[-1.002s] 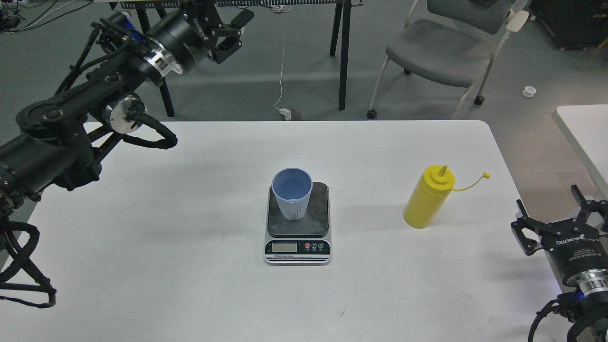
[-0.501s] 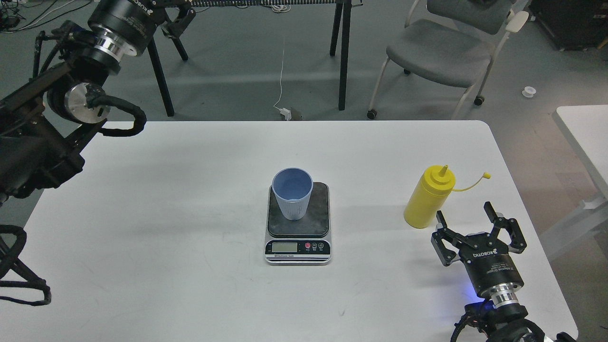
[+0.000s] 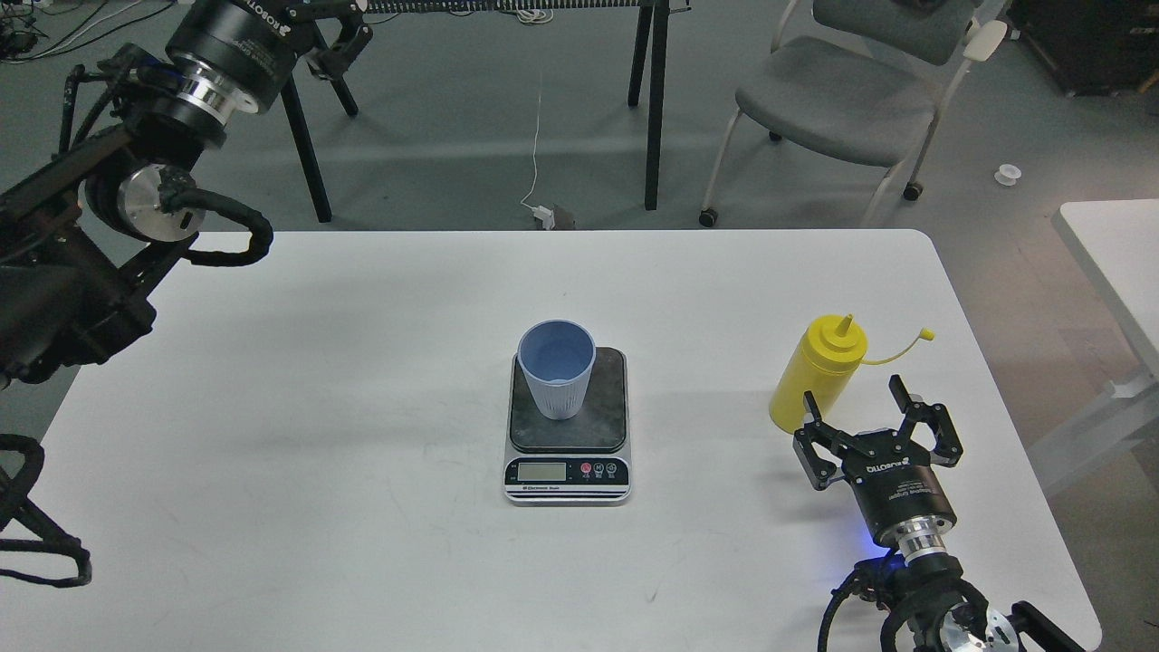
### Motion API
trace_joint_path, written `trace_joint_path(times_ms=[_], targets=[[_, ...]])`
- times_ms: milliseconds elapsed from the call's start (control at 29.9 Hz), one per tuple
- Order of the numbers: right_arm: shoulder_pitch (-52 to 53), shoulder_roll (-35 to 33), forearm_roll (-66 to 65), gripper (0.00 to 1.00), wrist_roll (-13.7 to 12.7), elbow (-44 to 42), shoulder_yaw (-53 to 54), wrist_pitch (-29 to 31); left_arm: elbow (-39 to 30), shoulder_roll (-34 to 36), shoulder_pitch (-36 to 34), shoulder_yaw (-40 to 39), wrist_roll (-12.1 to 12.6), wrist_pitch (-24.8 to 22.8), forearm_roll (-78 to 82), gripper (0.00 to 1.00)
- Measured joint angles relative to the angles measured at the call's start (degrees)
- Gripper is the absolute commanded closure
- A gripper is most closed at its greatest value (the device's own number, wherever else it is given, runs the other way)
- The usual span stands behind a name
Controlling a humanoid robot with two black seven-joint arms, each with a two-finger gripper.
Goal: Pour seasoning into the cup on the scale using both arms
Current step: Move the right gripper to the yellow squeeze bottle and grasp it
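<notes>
the step in hand, as i judge it, is getting my right gripper (image 3: 856, 406) around the seasoning (image 3: 815, 376), the yellow squeeze bottle standing upright right of centre in the frame with its cap dangling on its tether toward the right. my fingers are spread wide, one tip just beside the bottle's base, the other out to the right, nothing between them yet. to do this well i should slide left and forward so the body sits squarely between both fingers, grip around the middle rather than the base, and squeeze gently, since soft plastic may squirt early.

my right arm rises from the lower right corner, wrist pointing up the frame toward the bottle. my left gripper (image 3: 330, 41) is high in the upper left, past the table (image 3: 362, 543) edge; i cannot tell if it is spread.

the cup (image 3: 557, 369) stands upright on the scale (image 3: 568, 426) at centre, well apart from the bottle.
</notes>
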Motion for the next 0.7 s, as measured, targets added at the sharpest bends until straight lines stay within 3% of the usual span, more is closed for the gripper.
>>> trace_joint_path(times_ms=[702], targets=[[8.61, 1.94, -0.17, 0.07, 0.65, -9.76, -2.78, 0.00, -0.52, 0.82, 0.23, -0.23, -0.29, -0.70, -0.05, 0.00]])
